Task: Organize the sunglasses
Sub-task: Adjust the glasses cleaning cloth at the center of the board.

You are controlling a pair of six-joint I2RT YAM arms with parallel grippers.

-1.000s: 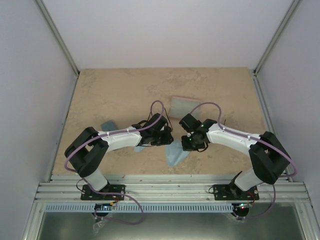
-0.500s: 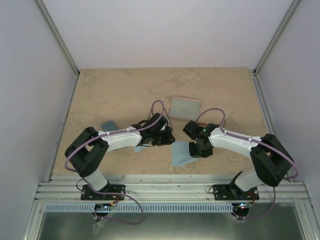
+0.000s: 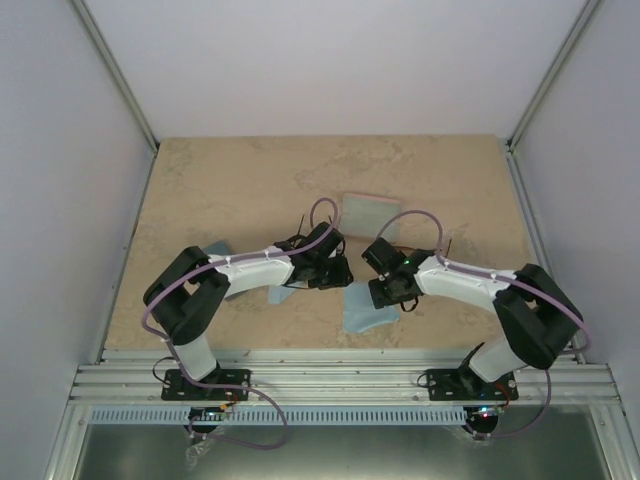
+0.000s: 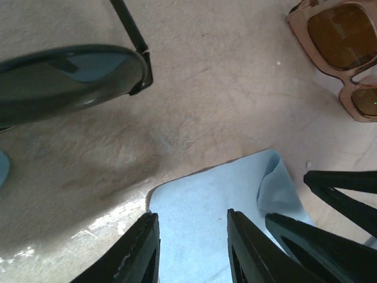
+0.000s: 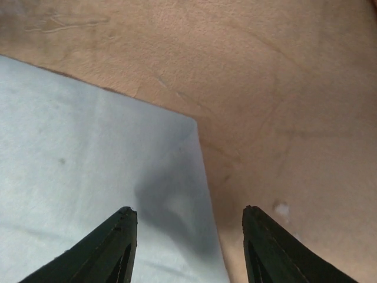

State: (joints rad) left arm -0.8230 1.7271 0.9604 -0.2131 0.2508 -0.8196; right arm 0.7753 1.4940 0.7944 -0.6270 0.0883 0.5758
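right end effector (image 5: 187,210) parted, empty, over cloth (image 5: 76,147)

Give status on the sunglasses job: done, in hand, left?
Done: nothing visibly tidied; the black wire pair and the amber pair lie loose on the table. In hand: nothing; left gripper and right gripper are both open, low over the blue cloth. Left: apparently both pairs to be put away.
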